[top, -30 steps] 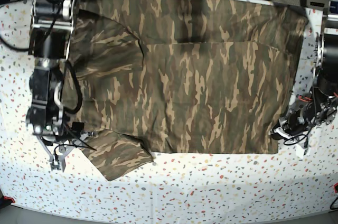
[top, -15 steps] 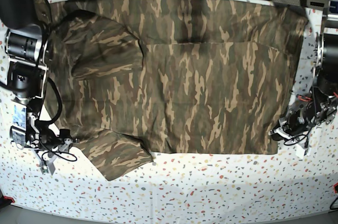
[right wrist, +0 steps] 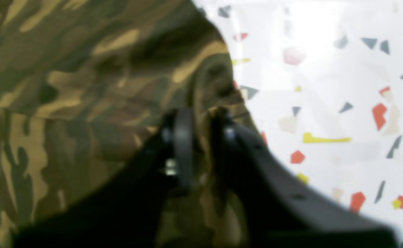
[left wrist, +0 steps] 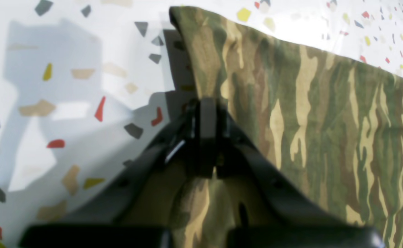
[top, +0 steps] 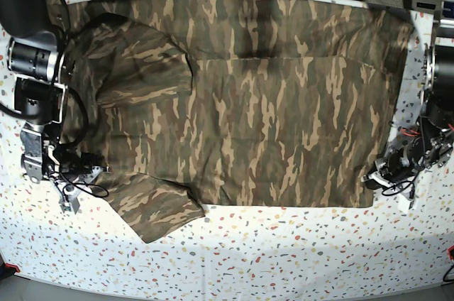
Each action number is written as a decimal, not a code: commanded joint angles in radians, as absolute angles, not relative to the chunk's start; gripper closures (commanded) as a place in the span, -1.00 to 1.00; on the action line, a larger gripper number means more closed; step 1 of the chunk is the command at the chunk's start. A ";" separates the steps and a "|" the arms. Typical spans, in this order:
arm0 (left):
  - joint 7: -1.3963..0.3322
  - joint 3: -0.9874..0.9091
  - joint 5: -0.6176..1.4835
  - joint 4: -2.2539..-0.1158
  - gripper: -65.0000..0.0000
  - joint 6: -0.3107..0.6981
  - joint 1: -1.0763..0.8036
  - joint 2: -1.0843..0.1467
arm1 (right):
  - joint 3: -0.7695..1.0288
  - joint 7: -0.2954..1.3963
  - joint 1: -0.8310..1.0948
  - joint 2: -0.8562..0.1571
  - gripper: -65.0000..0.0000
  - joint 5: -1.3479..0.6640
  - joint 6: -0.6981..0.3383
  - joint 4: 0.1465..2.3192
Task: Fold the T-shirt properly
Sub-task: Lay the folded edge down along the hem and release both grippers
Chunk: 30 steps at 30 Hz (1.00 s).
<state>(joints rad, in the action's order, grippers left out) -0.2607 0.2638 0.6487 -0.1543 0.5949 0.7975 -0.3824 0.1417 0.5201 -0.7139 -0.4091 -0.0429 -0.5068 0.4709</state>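
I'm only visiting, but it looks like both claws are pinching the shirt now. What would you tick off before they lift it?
1. Left gripper shut on the T-shirt edge: ok.
2. Right gripper has cloth between its fingers: ok.
3. Right grip fully tight: not yet.
4. Body of shirt lying flat on the table: ok.
5. Near sleeve lying flat, sticking out past the side edge: ok.
6. How many cloth layers each gripper holds: cannot tell.
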 commanded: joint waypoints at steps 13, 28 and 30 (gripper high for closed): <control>-0.208 0.263 0.663 -0.166 1.00 0.604 0.834 -0.395 | 0.143 0.514 -0.745 -0.430 1.00 -0.046 -0.582 0.529; -0.283 0.263 0.686 -0.210 1.00 0.698 0.831 -0.437 | 0.143 0.632 -0.638 -0.502 1.00 -0.303 -0.698 0.750; -0.336 0.263 0.749 -0.242 1.00 0.698 0.831 -0.450 | 0.143 0.633 -0.579 -0.501 1.00 -0.328 -0.698 0.816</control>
